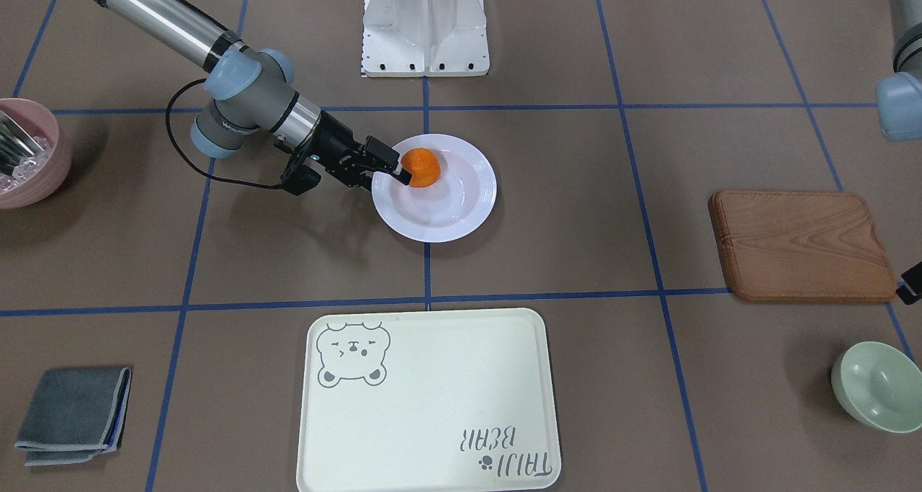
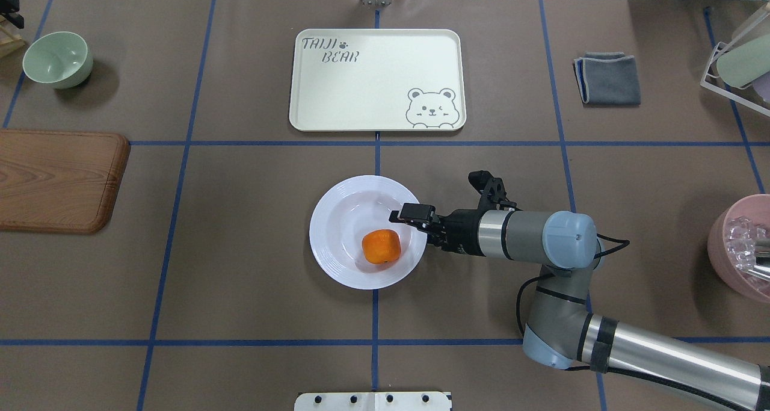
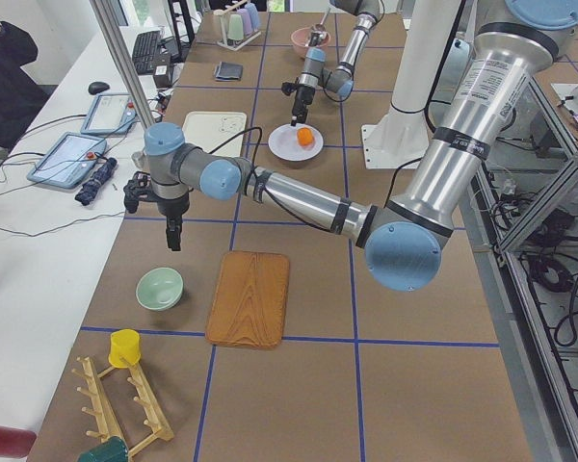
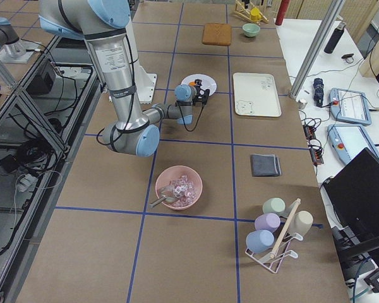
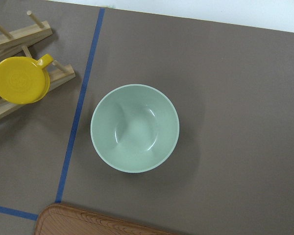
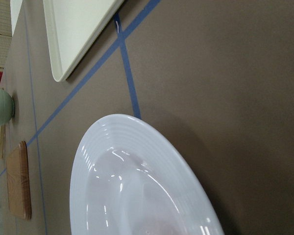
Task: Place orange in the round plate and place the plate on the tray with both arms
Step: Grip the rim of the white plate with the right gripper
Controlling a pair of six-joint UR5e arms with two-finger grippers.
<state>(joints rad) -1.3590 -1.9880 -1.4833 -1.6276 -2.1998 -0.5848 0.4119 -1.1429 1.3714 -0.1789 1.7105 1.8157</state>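
Observation:
The orange [image 1: 423,166] [image 2: 381,246] lies in the well of the white round plate [image 1: 446,211] [image 2: 343,230] at mid-table. My right gripper [image 1: 400,173] [image 2: 400,215] reaches in at a downward slant from the side, turned on edge over the plate's rim beside the orange. It looks open and holds nothing. The right wrist view shows the plate [image 6: 137,161] up close and a corner of the tray [image 6: 73,29]. The cream bear tray [image 1: 446,405] [image 2: 373,74] is bare, beyond the plate. My left gripper [image 3: 173,236] hangs far off above the green bowl; whether it is open or shut is unclear.
The pale green bowl [image 5: 134,128] [image 2: 58,59] and a wooden board [image 2: 57,179] lie at the left end. A yellow cup [image 5: 20,79] hangs on a wooden rack. A pink bowl [image 2: 743,251] and a folded grey cloth [image 2: 607,79] sit on the right.

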